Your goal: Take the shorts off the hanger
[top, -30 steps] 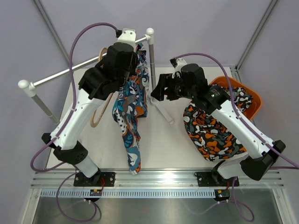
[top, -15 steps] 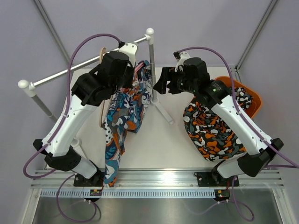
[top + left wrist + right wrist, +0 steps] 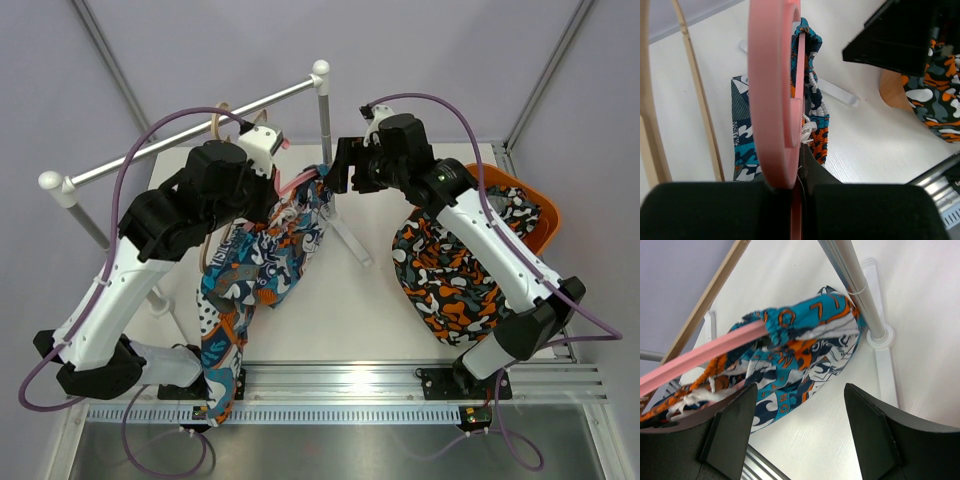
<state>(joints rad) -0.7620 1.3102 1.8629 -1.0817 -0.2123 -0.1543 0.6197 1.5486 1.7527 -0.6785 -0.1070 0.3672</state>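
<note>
- The left gripper (image 3: 795,182) is clamped on the pink hanger (image 3: 771,90), held above the table (image 3: 340,300) left of its middle.
- The blue print shorts (image 3: 262,262) hang from that hanger by the waistband, with one leg trailing over the table's near edge.
- The right gripper (image 3: 799,395) has its fingers spread apart on nothing, close above the end of the waistband.
- The rack's upright pole (image 3: 323,130) stands just beside that waistband end and the right gripper.
- A wooden hanger (image 3: 699,100) hangs just left of the pink one.
- The camouflage shorts (image 3: 450,285) spill from the orange basket (image 3: 545,215) at the right, well apart.
- Since half a second ago, the left arm has drawn the hanger and shorts nearer, off the rail (image 3: 120,152). The right gripper has edged towards the pole.
</note>
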